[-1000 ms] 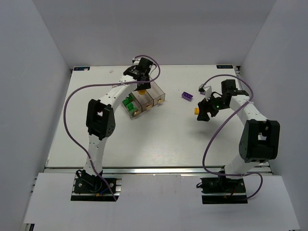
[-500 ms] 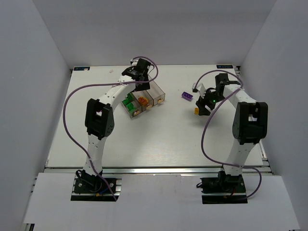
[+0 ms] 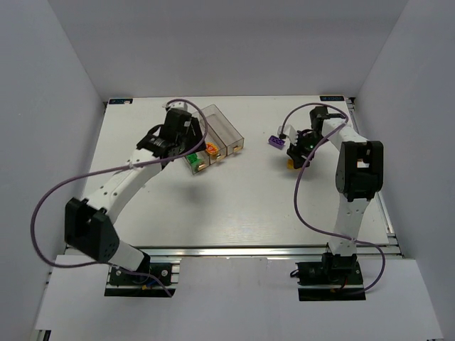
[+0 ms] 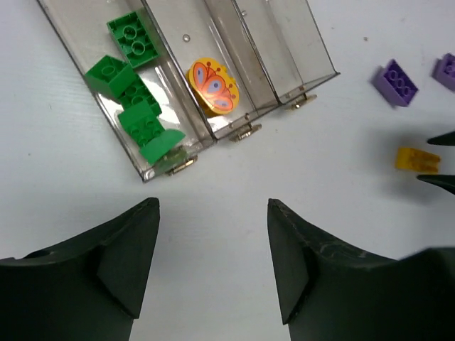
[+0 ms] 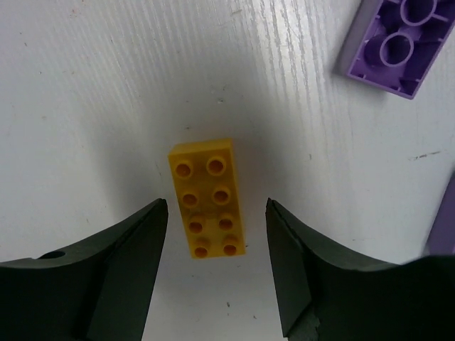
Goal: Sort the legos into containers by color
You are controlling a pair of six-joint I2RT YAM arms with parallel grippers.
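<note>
Three joined smoky containers (image 4: 284,50) (image 3: 226,131) lie at the back left. The left bin holds several green legos (image 4: 131,92), the middle bin an oval yellow-orange lego (image 4: 213,85) with a butterfly print, and the right bin shows nothing inside. My left gripper (image 4: 213,206) (image 3: 183,142) hangs open and empty over bare table, just in front of the bins' labelled ends. A yellow-orange rectangular brick (image 5: 207,197) (image 3: 290,163) lies studs up on the table. My right gripper (image 5: 216,202) (image 3: 295,153) is open, its fingers either side of the brick's near half with a gap on both sides.
Two purple bricks lie on the table just beyond the yellow one: one (image 5: 394,46) (image 3: 276,141) studs down, the other (image 5: 444,227) at the right wrist view's edge. White walls enclose the table on three sides.
The left gripper let the oval lego drop into the middle bin, then drew back toward the near left. The right gripper came down around the yellow brick and its jaws narrowed.
</note>
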